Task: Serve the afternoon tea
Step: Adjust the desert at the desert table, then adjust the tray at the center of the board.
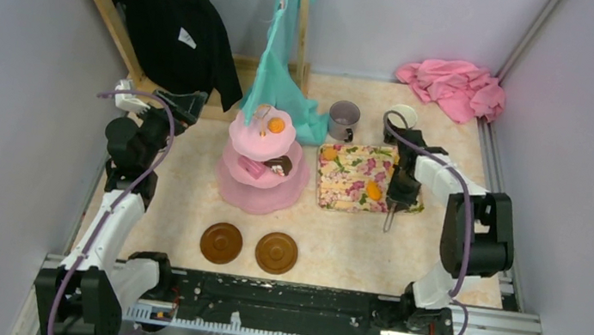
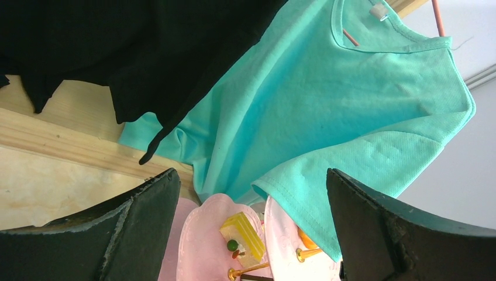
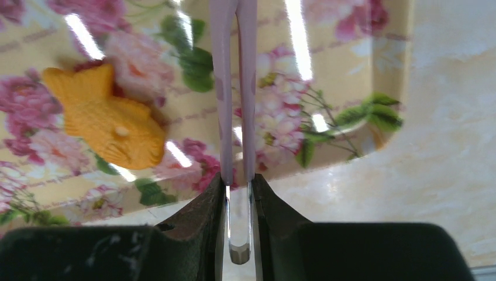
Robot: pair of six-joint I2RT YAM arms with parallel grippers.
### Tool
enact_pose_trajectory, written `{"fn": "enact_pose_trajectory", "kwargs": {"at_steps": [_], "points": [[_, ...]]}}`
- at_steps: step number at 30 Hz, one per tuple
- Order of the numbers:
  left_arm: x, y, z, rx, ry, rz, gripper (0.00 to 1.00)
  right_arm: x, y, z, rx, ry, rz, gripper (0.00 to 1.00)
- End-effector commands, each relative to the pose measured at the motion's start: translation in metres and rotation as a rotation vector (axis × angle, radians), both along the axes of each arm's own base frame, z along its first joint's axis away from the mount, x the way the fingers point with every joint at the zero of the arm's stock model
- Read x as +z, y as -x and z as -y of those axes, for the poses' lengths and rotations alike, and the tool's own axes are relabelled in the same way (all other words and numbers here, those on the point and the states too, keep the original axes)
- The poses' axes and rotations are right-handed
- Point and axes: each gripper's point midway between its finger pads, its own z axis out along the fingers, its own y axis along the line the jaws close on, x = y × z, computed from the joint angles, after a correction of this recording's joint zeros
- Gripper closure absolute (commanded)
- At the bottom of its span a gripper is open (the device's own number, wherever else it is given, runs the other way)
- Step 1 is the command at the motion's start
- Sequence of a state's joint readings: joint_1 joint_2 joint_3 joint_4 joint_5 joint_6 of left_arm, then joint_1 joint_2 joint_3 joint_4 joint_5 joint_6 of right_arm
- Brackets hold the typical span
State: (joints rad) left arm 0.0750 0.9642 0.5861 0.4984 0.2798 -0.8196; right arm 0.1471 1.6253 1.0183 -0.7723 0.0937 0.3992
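The right gripper [image 3: 238, 188] has its fingers pressed onto a pair of pink tongs [image 3: 234, 88], pinching the two arms nearly together close to their metal end. The tongs reach out ahead of the fingers over a flowered tray [image 3: 345, 76], whose corner lies just to their right in the wrist view. A fish-shaped orange cake [image 3: 108, 123] lies on the tray ahead and to the left of the fingers, apart from the tongs. From above, a second orange cake [image 1: 329, 153] sits at the tray's far left corner, well away from this gripper. The black white-lined mug [image 1: 402, 116] stands on the table beyond the tray, near the right arm's wrist. The grey mug [image 1: 343, 120] stands further to that arm's left.

The left gripper [image 2: 252, 175] is spread wide and holds nothing. Straight ahead of it hang a teal shirt [image 2: 327, 111] and a black garment [image 2: 117, 52]. Low between its fingers shows the pink stand [image 2: 202, 234], with a yellow cake [image 2: 243, 237] on one tier. From above, the stand is just to the right of this gripper, not touching it. A round orange cake [image 1: 277, 124] rests on its top tier, and a brown cake [image 1: 279, 165] and a pink cake [image 1: 254, 171] rest on the middle one. The two brown discs [image 1: 221, 242] lie side by side on the table nearer the arm bases, well apart from both grippers. A pink cloth [image 1: 456, 89] is bunched in the far corner beyond the right arm.
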Motion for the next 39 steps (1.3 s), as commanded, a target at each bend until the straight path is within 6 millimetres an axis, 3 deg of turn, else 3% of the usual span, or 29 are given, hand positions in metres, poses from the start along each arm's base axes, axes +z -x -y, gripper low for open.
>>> {"fn": "enact_pose_trajectory", "kwargs": {"at_steps": [1, 11, 20, 24, 32, 39], "points": [[0.013, 0.0, -0.001, -0.004, -0.002, 0.047, 0.01, 0.001, -0.02, -0.033, 0.076, -0.045, 0.028, 0.93], [0.011, -0.001, -0.002, -0.003, 0.0, 0.043, 0.01, 0.014, -0.025, -0.056, 0.118, -0.052, 0.059, 0.94], [0.009, -0.001, -0.002, -0.006, 0.0, 0.036, 0.01, 0.068, -0.046, -0.033, 0.069, -0.014, 0.206, 0.96], [0.008, -0.002, -0.002, -0.004, -0.003, 0.035, 0.01, 0.08, -0.059, -0.02, 0.04, -0.021, 0.237, 0.96], [0.004, -0.005, -0.002, -0.007, -0.006, 0.021, 0.01, 0.065, -0.076, -0.007, 0.003, -0.066, 0.218, 0.96], [0.002, -0.007, -0.004, 0.001, -0.015, 0.013, 0.01, 0.036, -0.089, -0.004, -0.007, -0.091, 0.165, 0.97]]}}
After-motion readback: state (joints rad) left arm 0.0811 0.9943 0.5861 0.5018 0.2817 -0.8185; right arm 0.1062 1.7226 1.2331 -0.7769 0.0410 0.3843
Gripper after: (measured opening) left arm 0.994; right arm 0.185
